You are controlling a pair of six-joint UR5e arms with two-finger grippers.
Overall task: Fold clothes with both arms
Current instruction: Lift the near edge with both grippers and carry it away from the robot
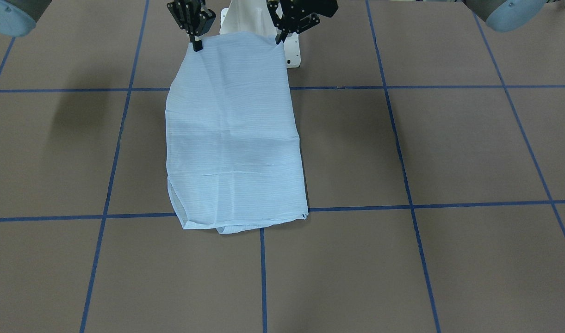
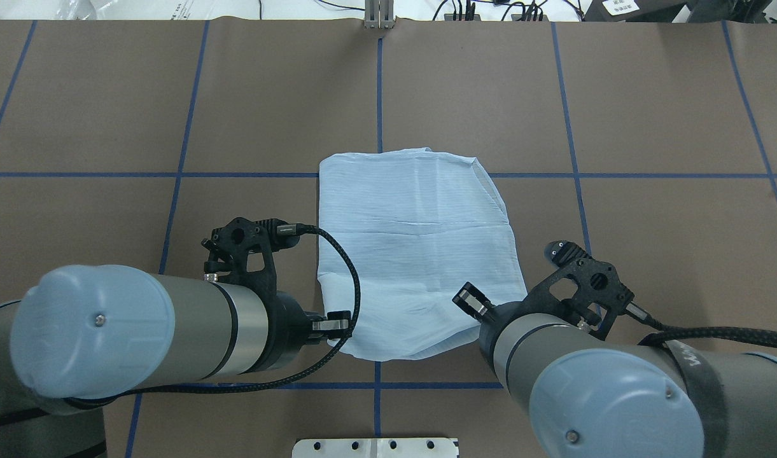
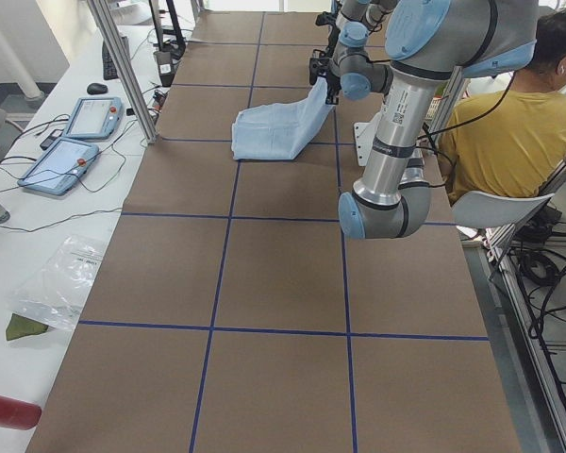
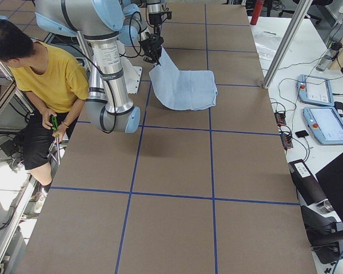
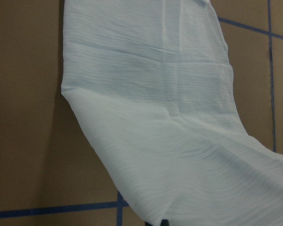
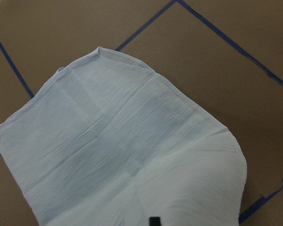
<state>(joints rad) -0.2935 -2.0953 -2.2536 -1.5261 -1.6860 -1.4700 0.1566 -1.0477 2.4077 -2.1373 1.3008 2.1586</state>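
1. Broad, flat tabletop (image 1: 449, 148): matte brown, paper-like skin, ruled into large rectangles by narrow blue tape lines (image 1: 449, 86).
2. Thick, smooth grey-silver tubes of the left arm (image 2: 191, 337) and right arm (image 2: 617, 394), capped with rounded pale-blue joint covers, braided black cable looped at each wrist. Both in from the robot side, wrists flanking the near end of the cloth.
3. Seated person (image 4: 46, 74) in a yellow top, off the tabletop's edge beside the arm bases.
4. Thin, light-blue shirt (image 1: 231, 138): faintly see-through, fine crosswise stripes, soft ripples. Folded to a long, roughly rectangular panel with one straight seam line across it. Far end flat on the tabletop near the middle, over a tape crossing. Near end raised off the surface by both corners, sloping down from there in a shallow hanging curve.
5. White metal base plate (image 2: 375, 447) with small bolt holes, at the robot-side edge.
6. Black, angular left end effector (image 1: 279, 38), built of skeletal plates: fingers pinched closed on one raised corner of the shirt.
7. Matching right end effector (image 1: 197, 44): closed likewise on the other raised corner.
8. Small dark fingertip (image 6: 154, 220) at the bottom edge of the right wrist view, pale cloth spreading away from it.
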